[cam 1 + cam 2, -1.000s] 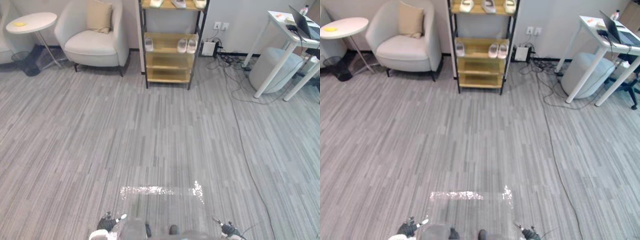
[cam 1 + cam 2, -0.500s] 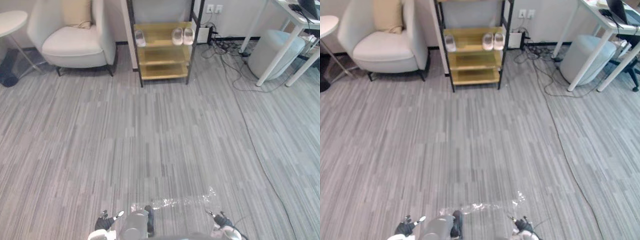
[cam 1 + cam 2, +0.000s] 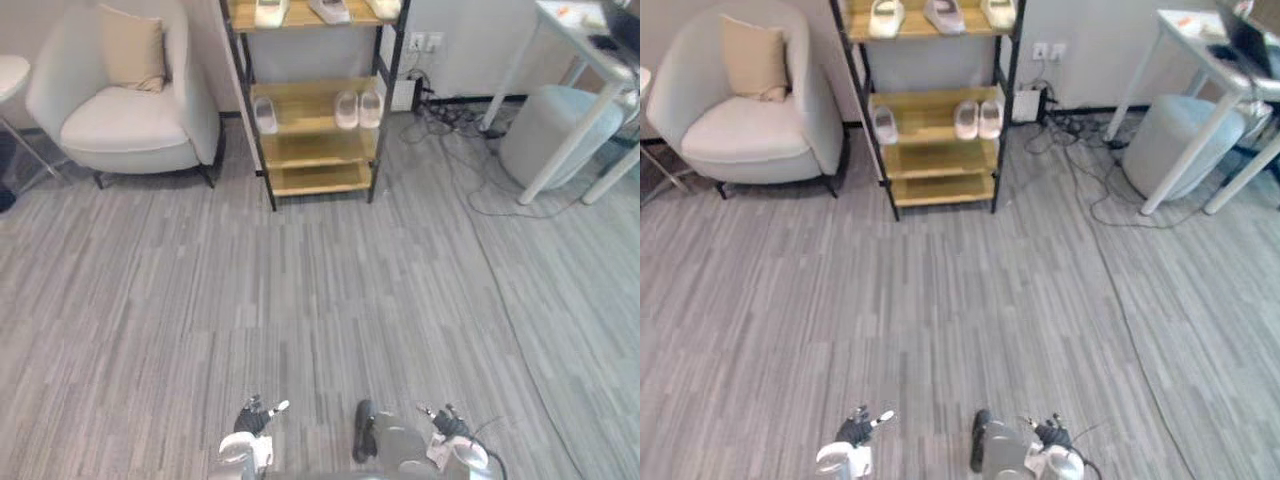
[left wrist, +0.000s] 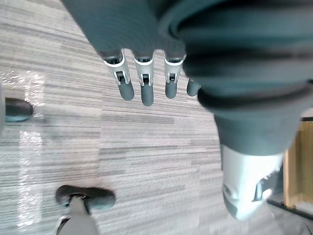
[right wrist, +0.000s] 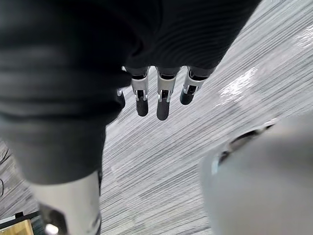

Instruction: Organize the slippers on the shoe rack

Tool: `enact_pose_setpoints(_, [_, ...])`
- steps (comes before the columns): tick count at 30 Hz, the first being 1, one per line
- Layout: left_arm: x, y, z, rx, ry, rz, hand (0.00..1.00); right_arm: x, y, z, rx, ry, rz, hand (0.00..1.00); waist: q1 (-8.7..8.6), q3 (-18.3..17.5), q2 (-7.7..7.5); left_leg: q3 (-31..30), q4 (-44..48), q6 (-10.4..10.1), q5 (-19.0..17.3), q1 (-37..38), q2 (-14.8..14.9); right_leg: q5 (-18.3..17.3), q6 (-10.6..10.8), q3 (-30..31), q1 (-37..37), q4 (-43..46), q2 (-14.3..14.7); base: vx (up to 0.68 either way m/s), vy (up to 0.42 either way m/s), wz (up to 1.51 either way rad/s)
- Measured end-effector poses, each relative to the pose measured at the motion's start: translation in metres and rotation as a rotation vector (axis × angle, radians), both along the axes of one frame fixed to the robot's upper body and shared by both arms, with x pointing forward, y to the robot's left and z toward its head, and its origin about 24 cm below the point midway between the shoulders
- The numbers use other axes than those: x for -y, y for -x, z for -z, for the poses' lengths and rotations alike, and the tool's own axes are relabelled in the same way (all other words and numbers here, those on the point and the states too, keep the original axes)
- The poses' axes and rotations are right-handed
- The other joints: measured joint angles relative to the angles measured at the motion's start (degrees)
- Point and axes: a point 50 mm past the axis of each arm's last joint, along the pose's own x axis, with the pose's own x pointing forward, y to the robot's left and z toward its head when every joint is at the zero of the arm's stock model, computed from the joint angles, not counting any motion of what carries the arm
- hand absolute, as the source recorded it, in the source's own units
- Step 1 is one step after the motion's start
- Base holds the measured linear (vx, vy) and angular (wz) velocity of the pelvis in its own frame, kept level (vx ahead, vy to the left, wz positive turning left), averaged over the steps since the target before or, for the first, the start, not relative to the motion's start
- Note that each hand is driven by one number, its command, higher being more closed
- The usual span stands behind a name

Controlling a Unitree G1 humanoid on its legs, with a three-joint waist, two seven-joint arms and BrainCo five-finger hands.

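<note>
I am keeping both hands low at the bottom edge of the frame, left hand [image 3: 250,420] and right hand [image 3: 448,426]; their fingers [image 4: 145,90] are hanging straight and slightly spread, holding nothing; the white slippers [image 3: 357,108] are sitting on the black-framed wooden shoe rack [image 3: 318,150] at upper centre, well apart from me; I am judging that the tangled dark cables [image 3: 470,180] right of the rack could snag my approach if I am drifting right.

We see grey striped plank flooring [image 3: 330,280] stretching from the left robot hand [image 3: 250,418] to a pale wall [image 3: 1090,30]. Far ahead of that hand and to its left stands a cream armchair [image 3: 120,130] with a beige cushion [image 3: 132,50]. Far ahead to its right, a round grey pouf [image 3: 1170,140] sits by a white table [image 3: 1215,62], with cables [image 3: 1090,150] trailing nearby.
</note>
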Motion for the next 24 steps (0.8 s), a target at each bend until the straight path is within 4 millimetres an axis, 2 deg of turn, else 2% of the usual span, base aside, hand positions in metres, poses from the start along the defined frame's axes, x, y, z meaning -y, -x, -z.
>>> enact_pose_setpoints(1, [-0.002, -0.001, -0.002, 0.015, -0.002, -0.021, 0.0, 0.0, 0.0, 0.0, -0.002, 0.003, -0.004, 0.0, 0.53, 0.5, -0.08, -1.7, 12.7, 0.0, 2.92, -5.51, 1.9, -0.8, -0.83, -0.08, 3.55, -1.9, 1.52, 0.42, -0.203, -0.03])
enact_pose_setpoints(2, [-0.005, -0.002, -0.003, 0.025, -0.008, -0.026, 0.0, -0.001, 0.0, 0.0, -0.003, 0.004, -0.011, 0.0, 0.77, 0.6, -0.12, -1.99, 19.68, 0.03, 2.76, -8.73, 3.1, -1.44, -1.5, -0.08, 6.2, -2.98, 2.3, 0.42, -0.148, -0.29])
enact_pose_setpoints(3, [-0.011, -0.003, -0.005, 0.039, -0.026, -0.027, 0.0, -0.008, -0.002, 0.0, -0.003, 0.0, -0.04, 0.0, 1.21, 1.04, -0.82, -1.66, 25.47, 0.01, 2.54, -12.82, 3.68, -2.79, -2.58, 0.47, 10.07, -4.61, 3.0, 0.39, -0.141, -0.33])
enact_pose_setpoints(5, [-0.015, -0.007, -0.008, 0.063, -0.04, -0.027, 0.0, -0.015, -0.007, 0.0, 0.004, -0.008, -0.076, 0.0, 1.76, 0.97, -1.81, 0.53, 25.0, 0.79, 2.03, -18.63, 3.21, -3.88, -2.69, 2.03, 14.82, -8.19, 3.51, 0.39, -0.145, -0.36])
enact_pose_setpoints(6, [-0.015, -0.01, -0.011, 0.087, -0.039, -0.038, 0.0, -0.019, -0.006, 0.001, 0.005, -0.025, -0.061, 0.0, 3.23, 0.89, -1.88, 3.92, 15.5, 1.66, 0.42, -22.18, 2.55, -3.67, -0.69, 3.37, 17.96, -11.33, 3.61, 0.36, -0.075, -0.42])
enact_pose_setpoints(7, [-0.016, -0.011, -0.012, 0.096, -0.04, -0.041, 0.0, -0.02, -0.007, 0.001, 0.006, -0.028, -0.058, 0.0, 3.47, 0.88, -1.85, 4.67, 12.25, 1.64, 0.11, -22.46, 2.11, -3.69, -0.62, 3.75, 18.52, -11.94, 3.62, 0.38, -0.038, -0.46])
enact_pose_setpoints(9, [-0.016, -0.01, -0.012, 0.101, -0.039, -0.052, 0.0, -0.023, -0.01, 0.0, 0.012, -0.036, -0.057, 0.0, 3.9, 0.93, -1.82, 6.04, -4.76, 1.81, 0.66, -23.22, -1.27, -4.38, 0.42, 5.28, 20.68, -13.69, 3.23, 0.42, 0.055, -0.34])
enact_pose_setpoints(11, [-0.018, -0.003, -0.009, 0.081, -0.045, -0.06, 0.0, -0.025, -0.015, -0.001, 0.023, -0.037, -0.057, 0.0, 4.56, 0.87, -1.89, 6.81, -23.52, 1.59, 6.78, -22.81, -5.16, -5.79, 1.53, 7.5, 23.97, -16.31, 2.32, 0.62, 0.158, -0.5])
enact_pose_setpoints(12, [-0.019, -0.002, -0.009, 0.076, -0.043, -0.064, 0.0, -0.024, -0.014, -0.001, 0.021, -0.034, -0.057, 0.0, 5.05, 0.87, -1.87, 7.08, -26.91, 1.33, 9.64, -22.16, -5.79, -6.48, 2.44, 8.63, 25.16, -17.22, 2.15, 0.58, 0.201, -0.65])
enact_pose_setpoints(13, [-0.019, 0.0, -0.007, 0.068, -0.033, -0.086, 0.0, -0.022, -0.011, 0.0, 0.008, -0.03, -0.056, 0.0, 6.09, 0.66, -1.99, 7.27, -28.21, 2.33, 13.78, -20.95, -6.53, -7.6, 3.66, 10.56, 27.38, -18.24, 1.69, 0.62, 0.214, -0.6])
enact_pose_setpoints(14, [-0.02, 0.0, -0.007, 0.065, -0.035, -0.082, 0.0, -0.024, -0.009, 0.002, -0.007, -0.034, -0.059, 0.0, 6.28, 0.09, -2.81, 7.13, -28.25, 4.99, 17.05, -20.07, -7.98, -8.49, 4.52, 11.56, 28.67, -17.75, 0.32, 0.62, 0.223, -0.4])
enact_pose_setpoints(15, [-0.027, 0.001, -0.008, 0.062, -0.052, -0.075, 0.0, -0.029, -0.006, 0.004, -0.019, -0.043, -0.069, 0.0, 6.12, -1.09, -4.87, 7.74, -28.27, 6.71, 15.43, -19.87, -10.02, -9.06, 4.73, 12.19, 27.32, -15.26, -2.04, 0.63, 0.229, -0.13])
enact_pose_setpoints(16, [-0.028, 0.002, -0.007, 0.055, -0.057, -0.069, 0.0, -0.029, -0.002, 0.006, -0.031, -0.045, -0.07, 0.0, 6.09, -1.89, -5.74, 8.28, -28.08, 7.42, 14.05, -19.5, -10.88, -9.25, 5.07, 13.04, 25.4, -11.05, -3.14, 0.6, 0.245, -0.05])
enact_pose_setpoints(17, [-0.031, 0.004, -0.006, 0.043, -0.064, -0.065, 0.0, -0.028, 0.004, 0.007, -0.046, -0.047, -0.061, 0.0, 6.06, -1.96, -6.76, 8.98, -27.4, 7.96, 11.81, -17.45, -12.18, -9.13, 6.4, 14.22, 22.02, -0.39, -4.48, 0.71, 0.282, -0.03])
enact_pose_setpoints(19, [-0.033, 0.005, -0.005, 0.027, -0.074, -0.043, 0.0, -0.024, 0.01, 0.009, -0.055, -0.05, -0.036, 0.0, 5.3, -1.94, -7.4, 8.74, -27.38, 8.87, 8.64, -12.44, -14.4, -5.35, 14.67, 15.68, 15.65, 19.4, -6.62, 0.58, 0.218, 0.14])
enact_pose_setpoints(20, [-0.031, 0.006, -0.004, 0.019, -0.073, -0.025, 0.0, -0.022, 0.011, 0.009, -0.056, -0.046, -0.03, 0.0, 4.56, -1.74, -7.07, 7.68, -27.61, 9.18, 6.6, -8.48, -15.45, -4.35, 15.74, 15.03, 11.35, 31.18, -7.82, 0.55, 0.181, 0.27])
enact_pose_setpoints(22, [-0.027, 0.005, -0.004, 0.018, -0.066, -0.015, 0.0, -0.02, 0.011, 0.007, -0.044, -0.039, -0.032, 0.0, 3.21, -1.56, -6.57, 6.14, -29.24, 9.02, 5.02, -3.22, -16.01, -5.42, 13.03, 12.04, 5.92, 38.92, -9.88, 0.49, 0.139, 0.35])
enact_pose_setpoints(24, [-0.022, 0.001, -0.004, 0.024, -0.052, -0.004, 0.0, -0.017, 0.006, 0.004, -0.019, -0.03, -0.03, 0.0, 2.7, -1.01, -5.74, 4.14, -32.49, 8.68, 4.38, 2.89, -15.71, -7.81, 9.87, 8.22, 0.0, 36.68, -11.15, 0.46, 0.053, 0.48])
